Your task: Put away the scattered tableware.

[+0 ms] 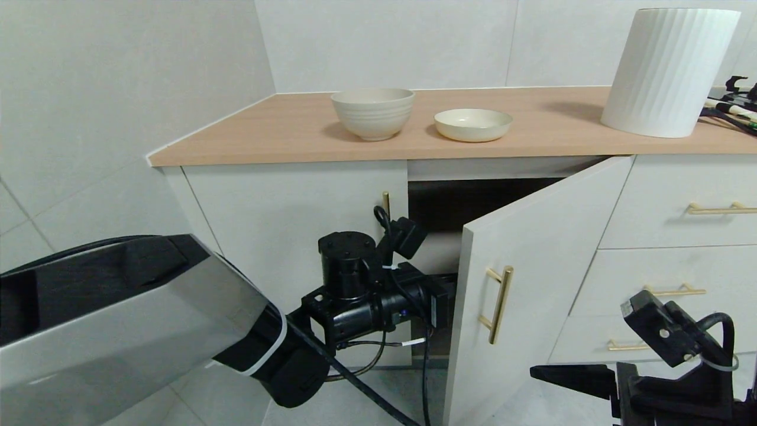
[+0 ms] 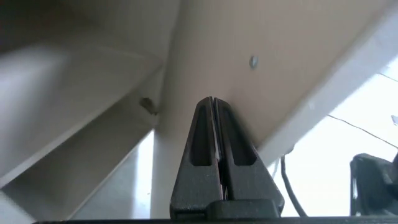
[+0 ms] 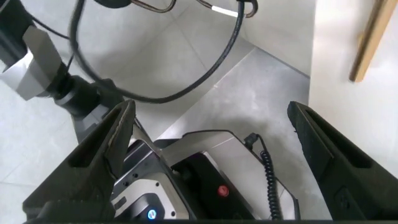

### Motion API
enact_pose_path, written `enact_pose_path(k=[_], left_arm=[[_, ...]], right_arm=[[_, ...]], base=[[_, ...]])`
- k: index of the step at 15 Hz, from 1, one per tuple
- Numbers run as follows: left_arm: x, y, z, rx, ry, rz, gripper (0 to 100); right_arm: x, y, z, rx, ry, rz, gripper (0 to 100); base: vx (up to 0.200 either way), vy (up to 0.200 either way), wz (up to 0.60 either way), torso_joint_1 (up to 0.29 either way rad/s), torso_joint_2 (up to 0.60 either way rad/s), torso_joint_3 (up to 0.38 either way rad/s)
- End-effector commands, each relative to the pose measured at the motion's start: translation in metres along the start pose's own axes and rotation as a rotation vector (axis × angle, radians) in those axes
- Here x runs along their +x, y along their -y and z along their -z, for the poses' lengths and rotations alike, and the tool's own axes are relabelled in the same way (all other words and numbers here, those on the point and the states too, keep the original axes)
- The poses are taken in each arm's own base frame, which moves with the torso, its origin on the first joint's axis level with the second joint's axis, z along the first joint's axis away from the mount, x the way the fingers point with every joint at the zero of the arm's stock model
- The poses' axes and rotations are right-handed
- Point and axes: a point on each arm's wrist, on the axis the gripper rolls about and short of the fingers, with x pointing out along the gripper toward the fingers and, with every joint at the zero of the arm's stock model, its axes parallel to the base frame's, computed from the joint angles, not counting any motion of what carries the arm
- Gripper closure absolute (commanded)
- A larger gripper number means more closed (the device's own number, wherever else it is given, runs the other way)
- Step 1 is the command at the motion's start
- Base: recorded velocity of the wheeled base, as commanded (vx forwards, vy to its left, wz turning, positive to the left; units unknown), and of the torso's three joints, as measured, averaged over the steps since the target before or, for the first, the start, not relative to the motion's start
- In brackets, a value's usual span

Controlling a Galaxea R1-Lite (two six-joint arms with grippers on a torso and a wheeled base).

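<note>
The left end effector (image 2: 213,106) has its fingers pressed together with nothing between them, poking into the open cabinet under the desk (image 1: 266,136). Above it on the desk sit the bowl (image 1: 372,112) and, just beside that, the dish (image 1: 473,124), both upright and apart. The right end effector (image 3: 211,109) hangs low over the floor with its fingers spread wide and empty; the open door (image 1: 532,266) stands to its left, and the bowl and dish are well above it. A white ribbed container (image 1: 671,71) stands above it on the desk.

No readable text, labels, numbers, signs
</note>
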Motion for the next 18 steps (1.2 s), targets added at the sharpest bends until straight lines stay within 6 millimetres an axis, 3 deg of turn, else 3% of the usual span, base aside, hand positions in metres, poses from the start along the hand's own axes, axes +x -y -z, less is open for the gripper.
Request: enact_pose_path(k=[1,5,13,15,17,18], left_arm=[[0.006,-0.001,-0.005,0.003,0.007,-0.002,100],[0.016,0.001,-0.007,0.005,0.008,-0.003,100],[0.031,0.007,-0.006,0.016,0.03,-0.047,100],[0.036,0.024,-0.005,0.023,0.038,-0.048,100],[0.039,0.064,-0.009,0.03,0.044,0.06,100],[0.038,0.074,-0.01,0.022,0.039,0.093,100]], right_arm=[[0.0,0.0,0.0,0.001,0.0,0.0,0],[0.0,0.0,0.0,0.001,0.0,0.002,0],[-0.005,-0.002,-0.003,-0.007,0.028,-0.003,0],[-0.012,-0.007,-0.008,-0.022,0.063,-0.024,0],[-0.027,-0.024,-0.011,-0.061,0.115,-0.114,0],[-0.029,-0.027,-0.011,-0.067,0.122,-0.129,0]], base=[[0.0,0.0,0.0,0.0,0.0,0.0],[-0.15,0.0,0.0,0.007,0.0,-0.001],[0.0,0.0,0.0,0.0,0.0,0.0],[0.0,0.0,0.0,0.0,0.0,0.0],[0.0,0.0,0.0,0.0,0.0,0.0],[0.0,0.0,0.0,0.0,0.0,0.0]])
